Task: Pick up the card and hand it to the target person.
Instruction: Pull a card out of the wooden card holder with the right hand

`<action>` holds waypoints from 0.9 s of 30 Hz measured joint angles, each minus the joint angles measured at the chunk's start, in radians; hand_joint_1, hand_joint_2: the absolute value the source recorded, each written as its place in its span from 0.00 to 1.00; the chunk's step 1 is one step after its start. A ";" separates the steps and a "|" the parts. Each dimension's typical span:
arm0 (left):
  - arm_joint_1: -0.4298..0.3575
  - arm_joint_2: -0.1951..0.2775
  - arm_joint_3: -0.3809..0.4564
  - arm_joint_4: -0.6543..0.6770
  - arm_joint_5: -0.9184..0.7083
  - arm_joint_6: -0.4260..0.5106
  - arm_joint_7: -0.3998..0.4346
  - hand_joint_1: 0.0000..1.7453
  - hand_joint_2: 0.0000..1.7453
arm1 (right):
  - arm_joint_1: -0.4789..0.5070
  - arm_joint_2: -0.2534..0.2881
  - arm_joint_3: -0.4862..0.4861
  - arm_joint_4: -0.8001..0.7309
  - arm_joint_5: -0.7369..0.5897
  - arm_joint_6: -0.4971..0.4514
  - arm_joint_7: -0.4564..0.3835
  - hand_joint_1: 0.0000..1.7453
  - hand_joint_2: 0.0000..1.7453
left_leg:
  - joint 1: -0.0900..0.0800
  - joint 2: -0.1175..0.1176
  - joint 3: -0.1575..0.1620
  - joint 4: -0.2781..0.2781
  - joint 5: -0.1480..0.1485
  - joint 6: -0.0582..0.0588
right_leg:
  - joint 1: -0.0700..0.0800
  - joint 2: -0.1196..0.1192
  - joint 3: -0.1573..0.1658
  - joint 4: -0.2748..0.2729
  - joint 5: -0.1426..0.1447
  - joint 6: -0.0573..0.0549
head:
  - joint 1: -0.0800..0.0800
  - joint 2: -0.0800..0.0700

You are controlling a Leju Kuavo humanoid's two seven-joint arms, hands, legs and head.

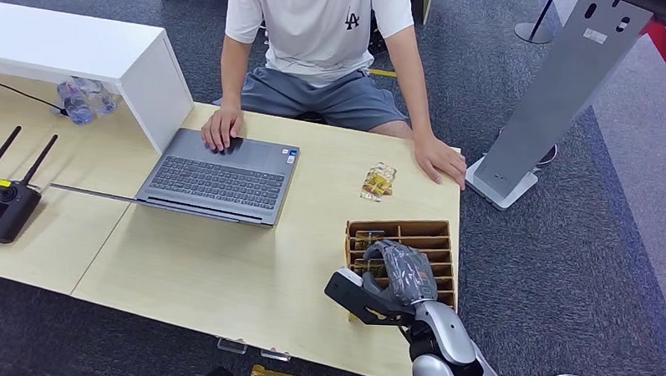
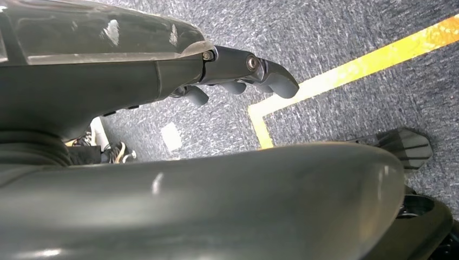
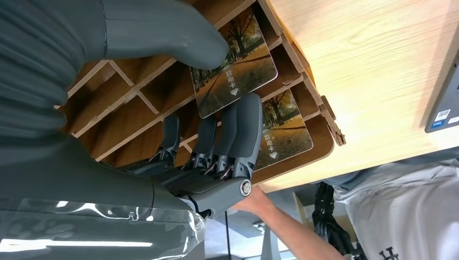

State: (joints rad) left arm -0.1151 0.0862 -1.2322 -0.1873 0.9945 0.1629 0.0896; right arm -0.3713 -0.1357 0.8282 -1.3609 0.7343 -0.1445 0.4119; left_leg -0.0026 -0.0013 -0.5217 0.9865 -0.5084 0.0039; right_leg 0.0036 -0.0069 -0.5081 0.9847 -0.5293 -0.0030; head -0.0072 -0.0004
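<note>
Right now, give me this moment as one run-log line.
phase: grasping | right hand: pinching card in wooden slotted holder | left hand: hanging, empty | person: seated across table | handover: not yet done

Open grey laptop [image 1: 220, 177] on wooden counter [image 1: 226, 268]. Black remote controller with two antennas at far left edge. Plastic bottles [image 1: 82, 101] beneath white shelf [image 1: 92, 50]. Grey stand [image 1: 559, 87] on carpet.

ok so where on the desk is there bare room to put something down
The widest bare patch lies on the light wood desk, between the laptop and the near edge, left of the card rack. A smaller one sits between the laptop and the loose cards. It is crowded at the rack, where the right hand pinches a card.
</note>
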 joint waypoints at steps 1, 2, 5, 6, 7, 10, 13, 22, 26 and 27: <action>0.000 0.000 0.000 0.000 0.000 0.000 0.000 0.00 0.00 | 0.000 0.000 0.000 0.001 0.000 0.000 0.000 0.54 1.00 | 0.000 0.000 0.000 0.000 0.000 0.000 | 0.000 0.000 0.000 0.000 0.000 0.000 | 0.000 0.000; 0.000 0.000 0.000 0.000 0.000 0.000 0.000 0.00 0.00 | 0.000 0.000 0.000 0.001 0.000 0.000 0.000 0.54 1.00 | 0.000 0.000 0.000 0.000 0.000 0.000 | 0.000 0.000 0.000 0.000 0.000 0.000 | 0.000 0.000; 0.000 0.000 0.000 0.000 0.000 -0.001 0.000 0.00 0.00 | -0.001 0.001 0.000 0.003 0.000 -0.001 -0.001 0.51 1.00 | 0.000 0.000 0.000 0.000 0.000 0.000 | 0.000 0.000 0.000 0.000 0.000 0.000 | 0.000 0.000; 0.000 0.000 0.000 0.000 0.000 -0.001 0.000 0.00 0.00 | -0.001 0.001 0.000 0.003 0.000 -0.001 -0.001 0.48 1.00 | 0.000 0.000 0.000 0.000 0.000 0.000 | 0.000 0.000 0.000 0.000 0.000 0.000 | 0.000 0.000; 0.000 0.000 0.000 0.000 0.000 -0.001 0.000 0.00 0.00 | -0.001 0.001 0.000 0.004 0.000 -0.001 -0.002 0.46 1.00 | 0.000 0.000 0.000 0.000 0.000 0.000 | 0.000 0.000 0.000 0.000 0.000 0.000 | 0.000 0.000; 0.000 0.000 0.000 0.000 0.001 -0.001 0.000 0.00 0.00 | -0.001 0.001 0.000 0.005 -0.002 -0.001 -0.002 0.43 1.00 | 0.000 0.000 0.000 0.000 0.000 0.000 | 0.000 0.000 0.000 0.000 0.000 0.000 | 0.000 0.000; 0.000 0.000 0.000 0.000 0.001 -0.001 0.000 0.00 0.00 | -0.001 0.001 0.001 0.006 -0.005 0.000 -0.002 0.45 1.00 | 0.000 0.000 0.000 0.000 0.000 0.000 | 0.000 0.000 0.000 0.000 0.000 0.000 | 0.000 0.000; 0.000 0.000 0.000 0.000 0.001 -0.001 0.000 0.00 0.00 | -0.001 0.002 0.002 0.021 -0.025 0.002 -0.005 0.55 1.00 | 0.000 0.000 0.000 0.000 0.000 0.000 | 0.000 0.000 0.000 0.000 0.000 0.000 | 0.000 0.000; 0.000 0.000 0.000 0.000 0.001 -0.001 -0.002 0.00 0.00 | -0.004 0.004 0.002 0.030 -0.028 0.001 -0.008 0.56 1.00 | 0.000 0.000 0.000 0.000 0.000 0.000 | 0.000 0.000 0.000 0.000 0.000 0.000 | 0.000 0.000; 0.000 0.000 0.000 0.000 0.001 -0.001 -0.003 0.00 0.00 | -0.005 0.005 0.002 0.032 -0.028 0.001 -0.009 0.57 1.00 | 0.000 0.000 0.000 0.000 0.000 0.000 | 0.000 0.000 0.000 0.000 0.000 0.000 | 0.000 0.000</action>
State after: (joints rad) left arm -0.1151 0.0862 -1.2322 -0.1873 0.9953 0.1617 0.0869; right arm -0.3760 -0.1309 0.8300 -1.3286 0.7064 -0.1434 0.4031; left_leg -0.0026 -0.0013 -0.5212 0.9865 -0.5083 0.0039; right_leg 0.0036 -0.0069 -0.5077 0.9847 -0.5293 -0.0030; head -0.0072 -0.0004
